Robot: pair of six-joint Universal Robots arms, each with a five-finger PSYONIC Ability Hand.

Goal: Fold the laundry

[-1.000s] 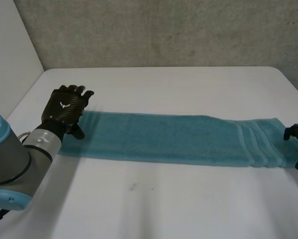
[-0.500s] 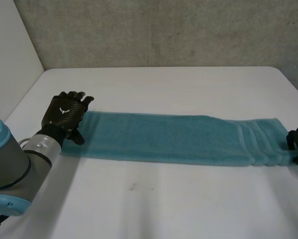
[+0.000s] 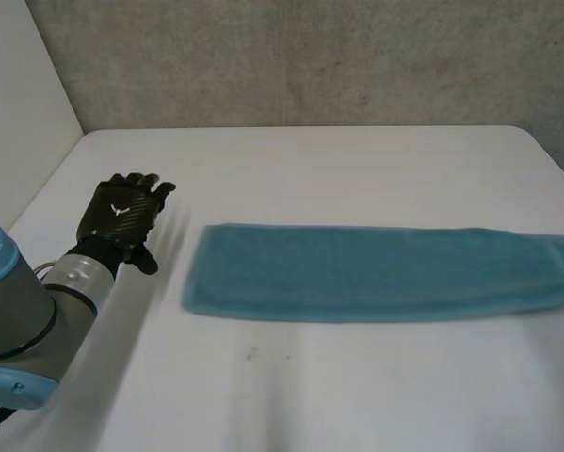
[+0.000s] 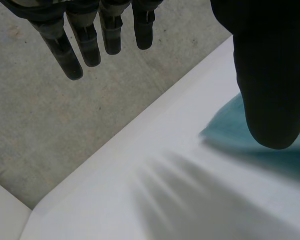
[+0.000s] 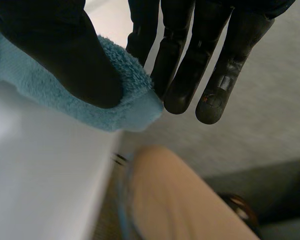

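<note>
- Long, narrow teal terry towel (image 3: 376, 271) lies flat, stretched lengthwise.
- One end lies near the left hand (image 3: 121, 212), not touching; the right hand (image 5: 54, 45) pinches the other.

No words or numbers can be read; the left hand (image 3: 129, 224) bears a small white emblem (image 3: 119, 209) (no letters).

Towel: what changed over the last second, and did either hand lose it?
The towel slid toward the robot's right; the right hand pinches its end between thumb and fingers. Its other end came out from under the left hand, now open and off it. The left hand kept its place; the towel stays flat on the table.
</note>
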